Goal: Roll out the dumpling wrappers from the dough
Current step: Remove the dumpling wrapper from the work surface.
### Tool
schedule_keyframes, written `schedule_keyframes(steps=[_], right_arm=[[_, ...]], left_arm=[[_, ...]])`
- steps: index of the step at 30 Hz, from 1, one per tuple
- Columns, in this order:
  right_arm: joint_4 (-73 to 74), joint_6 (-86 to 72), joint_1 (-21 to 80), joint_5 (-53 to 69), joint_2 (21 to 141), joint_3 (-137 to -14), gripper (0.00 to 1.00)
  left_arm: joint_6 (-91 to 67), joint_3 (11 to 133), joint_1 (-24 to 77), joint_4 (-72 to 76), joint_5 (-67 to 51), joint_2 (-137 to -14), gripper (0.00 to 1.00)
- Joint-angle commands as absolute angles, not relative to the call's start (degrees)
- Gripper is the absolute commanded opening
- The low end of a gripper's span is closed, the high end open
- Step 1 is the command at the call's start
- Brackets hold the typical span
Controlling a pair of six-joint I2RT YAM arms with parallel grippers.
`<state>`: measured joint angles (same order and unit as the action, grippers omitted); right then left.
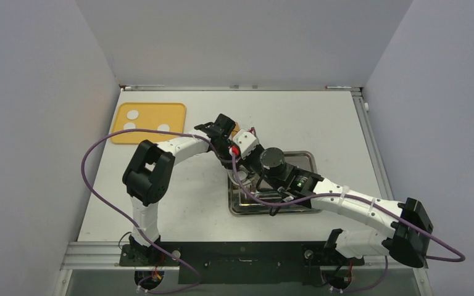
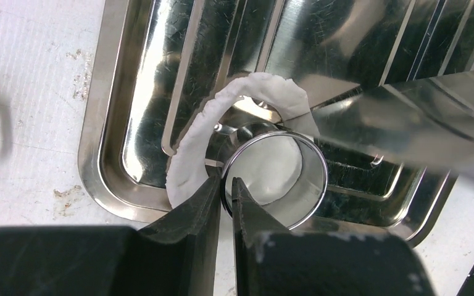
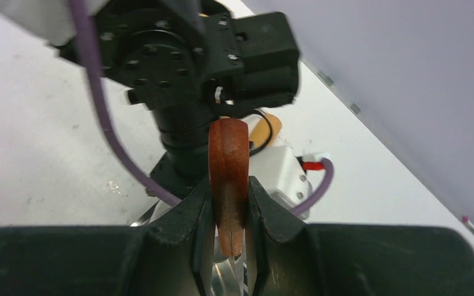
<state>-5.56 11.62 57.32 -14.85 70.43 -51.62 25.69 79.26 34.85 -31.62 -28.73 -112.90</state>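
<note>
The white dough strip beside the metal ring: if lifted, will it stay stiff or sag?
Probably it sags: the dough strip looks thin and curls unevenly beside the metal ring. Its ragged edges suggest it may tear. Lying on the tray, it might also stick.

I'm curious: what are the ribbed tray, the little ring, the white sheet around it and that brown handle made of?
The tray looks like polished steel: mirror reflections, fine scratches. The ring seems thin bright metal, with a gleaming rim. The dough sheet looks soft and matte, its edge ragged. The handle is probably varnished wood: reddish-brown, faint sheen.
</note>
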Motion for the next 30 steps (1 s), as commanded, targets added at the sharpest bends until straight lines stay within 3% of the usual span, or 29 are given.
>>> schedule_keyframes(steps=[1,6,16,22,30], right_arm=[[2.4,15.2,60.3,-2.2,73.5,-51.0,0.08],[1.1,11.8,61.2,4.5,73.7,-45.8,0.08],[-6.9,0.3,64.7,-5.1,71.1,-35.7,0.08],[2.5,-4.4,68.5,-14.2,66.9,-37.2,0.08],[14.3,-3.1,69.5,-16.0,65.9,-45.1,0.08]], left_arm=[[26.5,78.6,36.5,-30.1,-31.6,-112.3,0.08],[26.7,78.0,37.0,-30.0,-30.8,-112.2,0.07],[26.7,76.8,37.5,-29.1,-29.8,-110.9,0.07],[28.1,75.7,39.2,-28.7,-29.0,-110.3,0.06],[33.3,70.9,42.9,-23.9,-20.1,-108.3,0.06]])
